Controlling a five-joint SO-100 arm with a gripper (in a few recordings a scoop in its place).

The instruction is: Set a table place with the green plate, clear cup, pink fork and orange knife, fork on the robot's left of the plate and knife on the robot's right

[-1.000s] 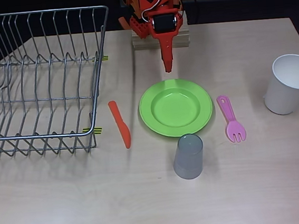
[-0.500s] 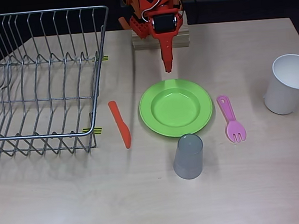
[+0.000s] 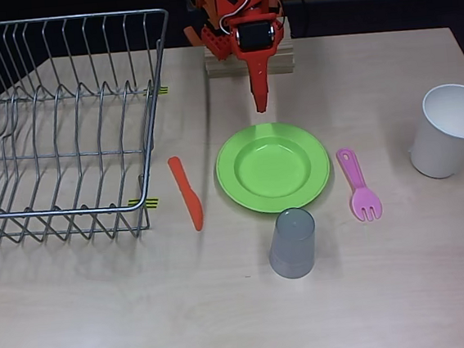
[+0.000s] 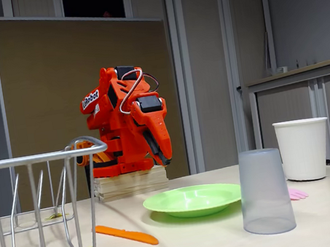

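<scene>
The orange arm is folded back, its gripper (image 3: 260, 104) closed and pointing down, behind the green plate (image 3: 273, 167), clear of it.

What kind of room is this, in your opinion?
Probably an office or lab used as a robot test bench: a brown partition board behind the arm, grey cabinets along the wall, and the arm's base on a stack of wooden boards.

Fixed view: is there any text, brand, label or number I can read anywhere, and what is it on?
"LeRobot": dark lettering on a white label on the upper side of the orange arm, slanted and small, so the reading is only fairly sure.
Green plate, clear cup, white cup, orange knife and wire rack: no print visible.
</scene>
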